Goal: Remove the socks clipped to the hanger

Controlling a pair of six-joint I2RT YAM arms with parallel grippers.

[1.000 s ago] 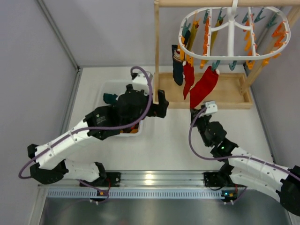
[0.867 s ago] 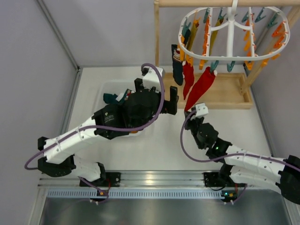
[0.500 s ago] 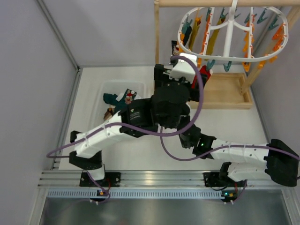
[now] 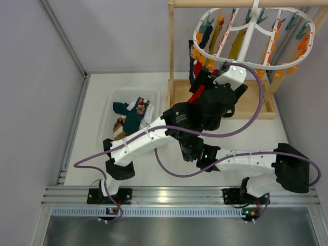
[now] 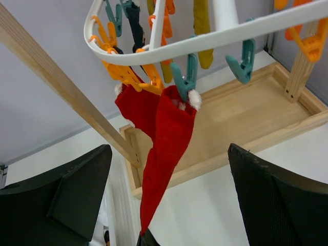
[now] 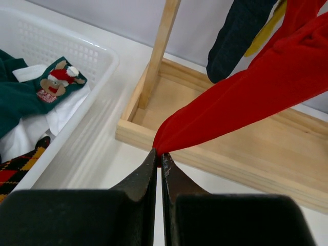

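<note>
Pinching red sock toe in clamped right gripper, tensioning against teal clothespin on hanger rim; left gripper spread wide beneath.

No word, number or brand can be read anywhere. A green cloth in the basket bears a reindeer picture with a small red patch, too blurred to read.

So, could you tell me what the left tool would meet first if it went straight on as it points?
Probably the red sock, hanging from a teal clip on the hanger, centred between the open fingers of the left tool; how far off is unclear.
</note>
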